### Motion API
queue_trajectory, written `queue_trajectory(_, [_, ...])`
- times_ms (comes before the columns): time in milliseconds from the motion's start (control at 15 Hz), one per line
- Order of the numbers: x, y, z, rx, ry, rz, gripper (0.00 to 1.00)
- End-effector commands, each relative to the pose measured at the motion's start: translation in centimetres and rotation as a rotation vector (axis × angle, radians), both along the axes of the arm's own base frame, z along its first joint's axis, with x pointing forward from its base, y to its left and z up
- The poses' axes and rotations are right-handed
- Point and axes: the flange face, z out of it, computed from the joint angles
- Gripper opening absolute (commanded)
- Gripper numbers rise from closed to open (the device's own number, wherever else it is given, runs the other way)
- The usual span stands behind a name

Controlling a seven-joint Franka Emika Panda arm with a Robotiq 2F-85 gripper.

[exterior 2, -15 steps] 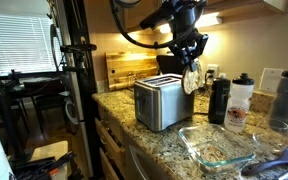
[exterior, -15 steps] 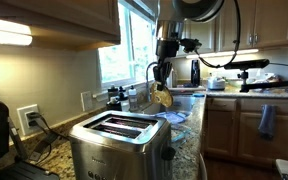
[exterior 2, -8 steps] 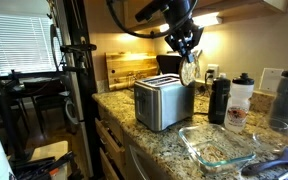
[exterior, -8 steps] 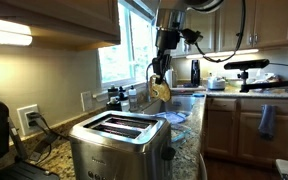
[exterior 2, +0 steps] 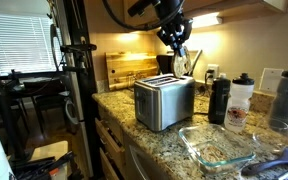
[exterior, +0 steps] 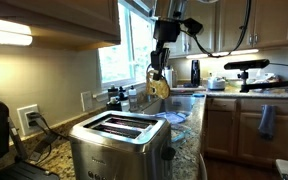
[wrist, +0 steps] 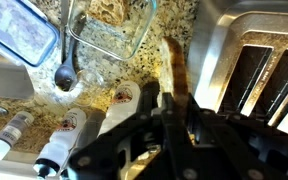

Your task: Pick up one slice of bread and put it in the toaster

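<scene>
Pincer (exterior: 160, 72) clamps slice of bread (exterior: 159, 88) by its edge, hanging clear of toaster (exterior: 114, 150).

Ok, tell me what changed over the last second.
The gripper, shut on the slice of bread throughout, lifted it and carried it sideways toward the toaster. The slice now hangs higher, close to the toaster's end, not yet in a slot. Nothing was let go. The toaster, the black bottle and the glass dish stayed put.

Fingers (exterior 2: 178, 49) hold bread slice (exterior 2: 182, 64) beside the toaster (exterior 2: 164, 103).
</scene>
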Motion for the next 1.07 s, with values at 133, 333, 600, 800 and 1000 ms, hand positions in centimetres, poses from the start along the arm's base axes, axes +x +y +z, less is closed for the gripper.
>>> queue_trajectory(133, [-2.1,3.6,0.9,-0.006,0.014,0.065,0.08])
queue_trajectory(333, [-2.2,5.3,1.0,-0.008,0.022,0.095,0.08])
queue_trajectory(600, [-2.3,7.2,0.9,-0.006,0.035,0.128,0.08])
queue_trajectory(800, [-2.4,8.5,0.9,-0.002,0.043,0.15,0.08])
queue_trajectory(1000, [-2.5,9.9,0.8,-0.005,0.048,0.17,0.08])
